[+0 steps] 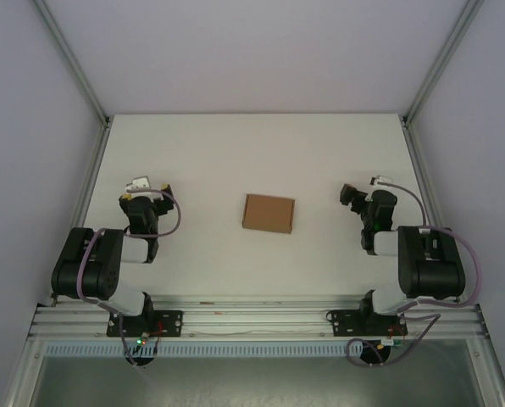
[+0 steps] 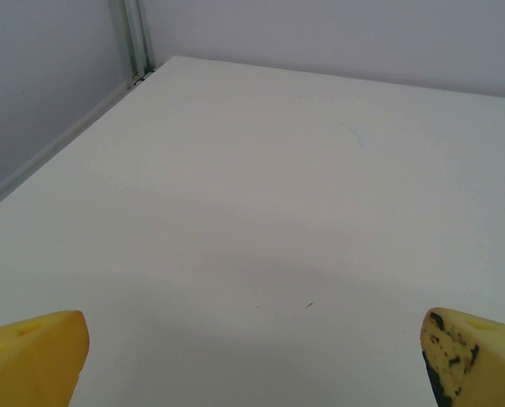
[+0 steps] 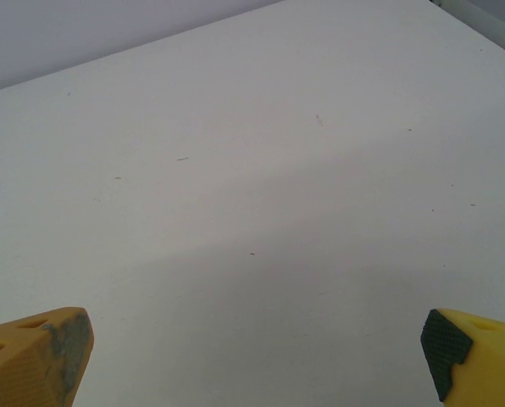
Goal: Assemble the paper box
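Top external view: the paper box [image 1: 269,213] lies on the white table [image 1: 235,144] at the centre of the frame, between the 2 arms and well apart from both. It is a plain brown rectangle, turned slightly off square to the table edges. It appears to lie flat, but creases and flaps are too small to make out at this size. Nothing touches it.

The left arm [image 1: 100,267] sits folded at the lower left of the frame and the right arm [image 1: 426,263] at the lower right. Each wrist points toward the far side of the table. Both bases are bolted to the aluminium rail [image 1: 252,318] along the bottom of the frame.

Left wrist view: the left gripper [image 2: 252,360] stands spread wide with nothing between its jaws. 1 yellow fingertip [image 2: 32,356] occupies the lower left corner of the frame and the other, with worn dark marks, [image 2: 477,356] the lower right corner. Bare table surface lies between them. A metal frame post [image 2: 136,38] stands at the upper left.

Right wrist view: the right gripper [image 3: 257,356] is likewise spread wide and holds nothing. Its yellow fingertips [image 3: 36,356] sit in the 2 lower corners of the frame, the right 1 faced with a dark textured pad [image 3: 443,348]. White table surface with a few small specks lies between them.
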Controlling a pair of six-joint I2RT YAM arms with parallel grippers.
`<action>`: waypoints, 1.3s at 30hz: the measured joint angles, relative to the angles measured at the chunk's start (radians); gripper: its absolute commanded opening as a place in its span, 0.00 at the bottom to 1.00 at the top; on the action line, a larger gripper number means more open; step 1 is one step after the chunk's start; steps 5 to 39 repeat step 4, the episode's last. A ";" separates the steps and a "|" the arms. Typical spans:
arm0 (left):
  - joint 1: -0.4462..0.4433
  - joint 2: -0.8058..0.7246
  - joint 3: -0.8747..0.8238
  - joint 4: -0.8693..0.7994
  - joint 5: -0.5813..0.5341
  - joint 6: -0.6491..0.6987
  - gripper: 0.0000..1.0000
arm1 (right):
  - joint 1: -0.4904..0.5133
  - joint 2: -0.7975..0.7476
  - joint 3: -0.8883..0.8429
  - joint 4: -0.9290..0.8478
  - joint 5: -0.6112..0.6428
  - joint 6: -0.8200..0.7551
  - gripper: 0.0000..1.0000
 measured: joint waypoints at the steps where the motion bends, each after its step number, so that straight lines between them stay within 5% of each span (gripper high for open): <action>1: 0.000 0.000 0.000 0.000 0.000 0.000 1.00 | 0.001 0.000 0.000 0.000 0.000 0.000 1.00; 39: 0.000 0.000 0.000 -0.001 0.000 0.000 1.00 | 0.005 0.000 0.000 0.000 0.004 0.003 1.00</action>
